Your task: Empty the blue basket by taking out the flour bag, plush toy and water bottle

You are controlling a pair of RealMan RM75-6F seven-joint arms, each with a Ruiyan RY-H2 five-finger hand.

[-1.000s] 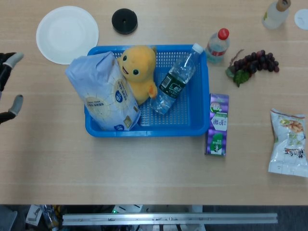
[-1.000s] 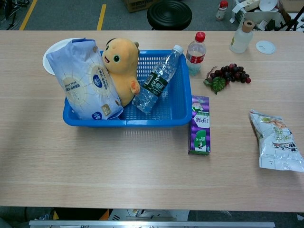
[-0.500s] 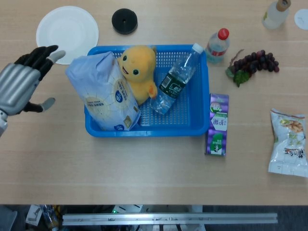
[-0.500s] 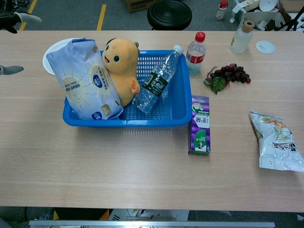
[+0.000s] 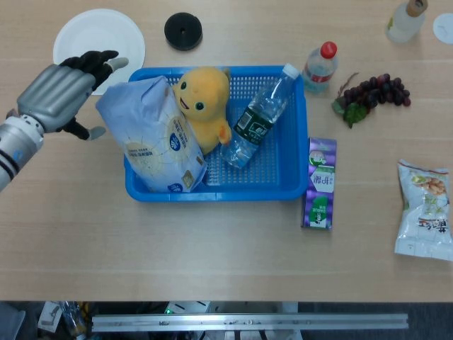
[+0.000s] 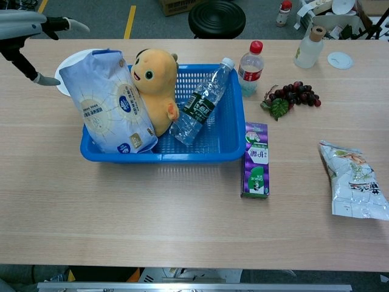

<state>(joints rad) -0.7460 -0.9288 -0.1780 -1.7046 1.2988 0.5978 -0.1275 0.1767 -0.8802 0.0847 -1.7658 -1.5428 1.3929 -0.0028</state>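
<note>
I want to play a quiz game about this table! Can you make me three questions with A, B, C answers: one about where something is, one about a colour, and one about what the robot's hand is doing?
1. Where is the purple carton?
A. In the basket
B. On the table right of the basket
C. On the white plate

2. What colour is the plush toy?
A. Yellow
B. Green
C. Pink

3. What is the left hand doing?
A. Gripping the water bottle
B. Open, holding nothing
C. Lifting the flour bag

Answers:
1 B: the purple carton lies outside the basket.
2 A: the plush toy is yellow.
3 B: the left hand has spread fingers beside the flour bag.
</note>
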